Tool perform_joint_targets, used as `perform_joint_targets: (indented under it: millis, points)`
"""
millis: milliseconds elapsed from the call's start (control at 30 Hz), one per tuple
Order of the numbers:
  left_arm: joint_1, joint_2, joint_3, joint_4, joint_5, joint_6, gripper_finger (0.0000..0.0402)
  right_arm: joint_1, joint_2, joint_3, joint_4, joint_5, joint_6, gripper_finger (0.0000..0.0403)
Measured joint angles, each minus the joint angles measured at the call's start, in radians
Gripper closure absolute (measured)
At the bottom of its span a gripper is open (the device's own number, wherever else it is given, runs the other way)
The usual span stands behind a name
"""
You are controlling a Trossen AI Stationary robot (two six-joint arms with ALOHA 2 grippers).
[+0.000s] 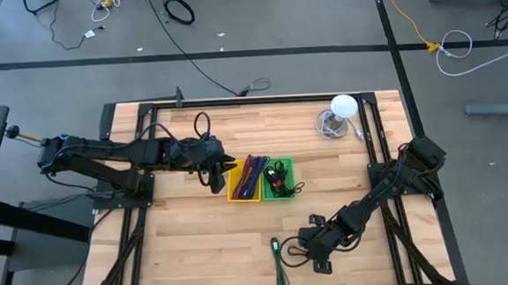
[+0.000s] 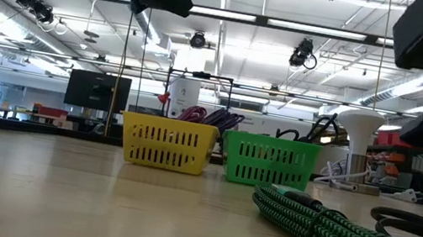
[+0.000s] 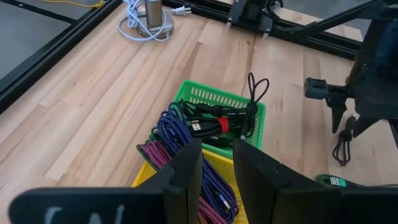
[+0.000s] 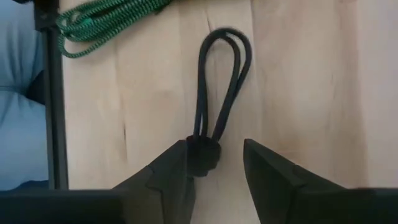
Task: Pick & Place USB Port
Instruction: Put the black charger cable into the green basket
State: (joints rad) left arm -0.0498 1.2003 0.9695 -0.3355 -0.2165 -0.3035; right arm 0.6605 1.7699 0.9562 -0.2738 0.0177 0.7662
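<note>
Wooden planking forms the table top (image 1: 198, 243), a pale butcher-block surface framed by black rails and standing on a grey floor crossed by dark tape lines and loose cables. Behind the table, the low view shows a workshop hall with white ceiling strip lights, ducting, monitors and shelving.

At the table's centre sit two small baskets side by side and touching: a yellow basket (image 1: 241, 181) on the left holding purple and pink braided cables, and a green basket (image 1: 278, 178) on the right holding black cables bound with a red tie. A white lamp (image 1: 344, 107) on a round base stands at the far right corner.

The left gripper (image 1: 223, 171) hangs just left of the yellow basket, its jaws a little apart and holding nothing.

The right gripper (image 4: 214, 163) is lowered at the near edge, right of centre, its fingers spread to either side of the bundled end of a looped black USB cable (image 4: 219, 93) lying flat on the wood, not closed on it. A coiled green braided cable (image 1: 280, 263) lies just left of it.
</note>
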Motion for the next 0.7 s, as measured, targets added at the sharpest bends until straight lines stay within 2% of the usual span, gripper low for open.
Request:
perform_joint_targets:
  millis: [267, 333, 433, 467, 700]
  points:
    - [0.000, 0.000, 0.000, -0.002, 0.000, 0.001, 0.0305, 0.000, 0.068, 0.004, 0.022, 0.008, 0.045, 0.0249]
    - [0.000, 0.000, 0.000, -0.002, 0.000, 0.000, 0.0305, -0.003, 0.070, 0.004, -0.001, 0.018, 0.044, 0.0276]
    - [0.000, 0.000, 0.000, -0.002, 0.000, 0.000, 0.0305, -0.017, 0.065, 0.004, -0.015, -0.017, 0.038, 0.0362]
    - [0.000, 0.000, 0.000, -0.002, 0.000, 0.000, 0.0305, -0.022, 0.065, 0.003, -0.015, -0.030, 0.028, 0.0378]
    - [0.000, -0.001, 0.000, -0.003, 0.000, 0.000, 0.0305, -0.059, 0.011, -0.003, -0.045, -0.054, -0.043, 0.0391]
